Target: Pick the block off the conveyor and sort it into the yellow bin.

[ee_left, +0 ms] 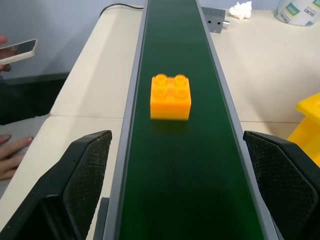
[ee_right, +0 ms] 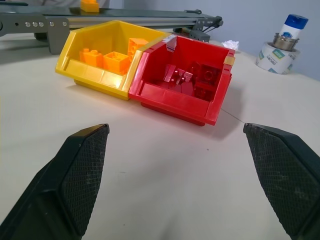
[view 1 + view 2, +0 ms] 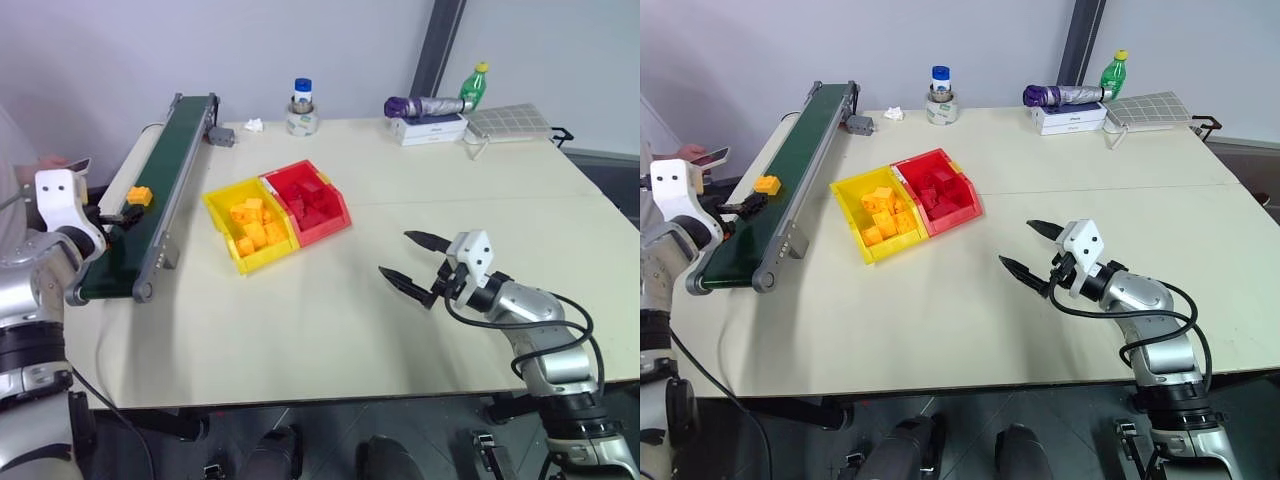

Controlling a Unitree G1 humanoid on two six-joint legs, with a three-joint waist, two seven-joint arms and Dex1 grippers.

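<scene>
The yellow-orange block (image 1: pixel 170 96) lies studs up on the dark green conveyor (image 3: pixel 176 140), partway along the belt at the table's left. My left gripper (image 1: pixel 175 137) is open just short of the block, level with the belt, one finger (image 1: pixel 80 180) on each side of the belt. The yellow bin (image 3: pixel 222 205) stands right of the conveyor, holding several yellow bricks, and is joined to a red bin (image 3: pixel 335 205) of red blocks. My right gripper (image 3: pixel 396 253) hovers open and empty over the table's right half, pointing toward the bins.
A blue-capped bottle on a tape roll (image 3: pixel 302 105), a crumpled tissue (image 3: pixel 253 125), a folded umbrella (image 3: pixel 425 105) on a white box and a green bottle (image 3: pixel 472 85) stand along the far edge. A person's hand (image 1: pixel 10 150) and a phone (image 1: pixel 17 50) are left of the conveyor.
</scene>
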